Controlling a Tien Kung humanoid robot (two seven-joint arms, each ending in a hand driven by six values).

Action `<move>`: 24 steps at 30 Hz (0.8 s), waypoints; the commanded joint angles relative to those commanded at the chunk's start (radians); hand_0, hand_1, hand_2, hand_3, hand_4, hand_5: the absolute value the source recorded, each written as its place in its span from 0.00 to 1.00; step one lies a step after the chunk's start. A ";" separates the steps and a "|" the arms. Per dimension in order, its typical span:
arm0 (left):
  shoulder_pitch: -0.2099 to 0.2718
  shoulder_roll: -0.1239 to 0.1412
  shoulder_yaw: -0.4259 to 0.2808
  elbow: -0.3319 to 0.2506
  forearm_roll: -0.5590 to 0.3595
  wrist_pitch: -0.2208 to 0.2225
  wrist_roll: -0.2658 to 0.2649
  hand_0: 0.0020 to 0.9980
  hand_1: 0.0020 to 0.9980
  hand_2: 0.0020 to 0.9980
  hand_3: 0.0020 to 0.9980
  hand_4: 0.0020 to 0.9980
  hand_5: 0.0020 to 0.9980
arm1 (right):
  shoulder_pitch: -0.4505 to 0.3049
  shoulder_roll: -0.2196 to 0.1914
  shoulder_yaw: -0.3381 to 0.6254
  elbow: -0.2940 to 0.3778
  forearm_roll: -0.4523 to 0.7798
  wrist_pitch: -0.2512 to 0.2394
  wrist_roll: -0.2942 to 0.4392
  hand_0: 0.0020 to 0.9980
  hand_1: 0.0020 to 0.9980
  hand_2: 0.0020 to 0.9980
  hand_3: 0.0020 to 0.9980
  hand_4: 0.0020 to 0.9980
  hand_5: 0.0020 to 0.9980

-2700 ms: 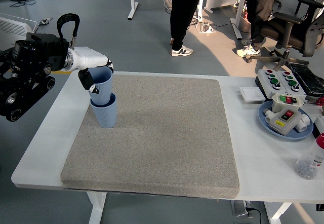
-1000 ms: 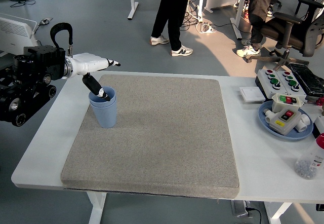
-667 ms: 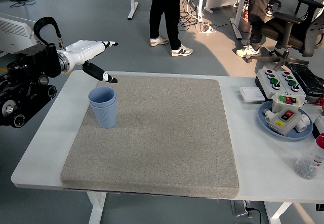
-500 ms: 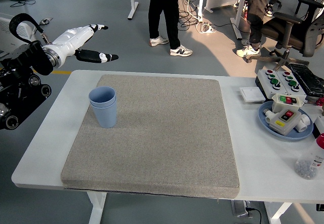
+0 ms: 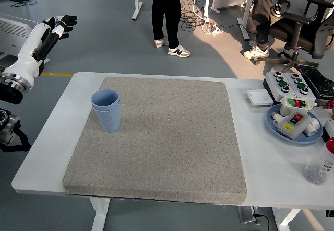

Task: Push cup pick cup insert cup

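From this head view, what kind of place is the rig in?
Likely a robotics lab or workshop: white table with a grey mat, push-button control boxes at the right, cables on the concrete floor, an office chair.

Two nested cups [image 5: 106, 108] stand upright on the mat's [image 5: 162, 142] far-left part. The mat covers most of the table [image 5: 261, 158]. At the table's right edge, a plate [image 5: 276, 126] holds a button box [image 5: 294, 117]. The left robot hand [image 5: 44, 35] is raised beyond the table's left side.

pale blue nested cups [image 5: 106, 108] at nine o'clock on a speckled grey mat [image 5: 167, 142]; white table [image 5: 271, 173]; white left hand [image 5: 44, 38] with black fingertips at ten o'clock.
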 joint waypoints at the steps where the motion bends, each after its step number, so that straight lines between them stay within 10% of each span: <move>1: 0.044 -0.010 -0.025 -0.023 -0.046 -0.005 -0.012 0.83 0.87 0.89 0.85 0.60 1.00 | -0.001 0.000 0.004 0.000 -0.002 -0.001 0.000 0.53 0.55 0.50 0.60 0.20 1.00; 6: 0.249 -0.073 -0.120 -0.126 -0.216 -0.029 -0.071 0.87 0.89 0.91 0.87 0.62 1.00 | -0.004 0.001 0.017 0.000 -0.005 -0.006 -0.001 0.53 0.55 0.50 0.60 0.20 1.00; 16: 0.604 -0.259 -0.174 -0.246 -0.226 -0.030 -0.187 0.88 0.89 0.91 0.86 0.62 1.00 | 0.001 -0.004 0.052 0.000 -0.045 -0.008 -0.005 0.53 0.55 0.50 0.60 0.20 1.00; 24: 0.701 -0.282 -0.111 -0.234 -0.236 0.032 -0.237 0.87 0.89 0.91 0.86 0.62 1.00 | 0.001 -0.005 0.051 0.000 -0.043 -0.008 -0.007 0.53 0.55 0.50 0.60 0.20 1.00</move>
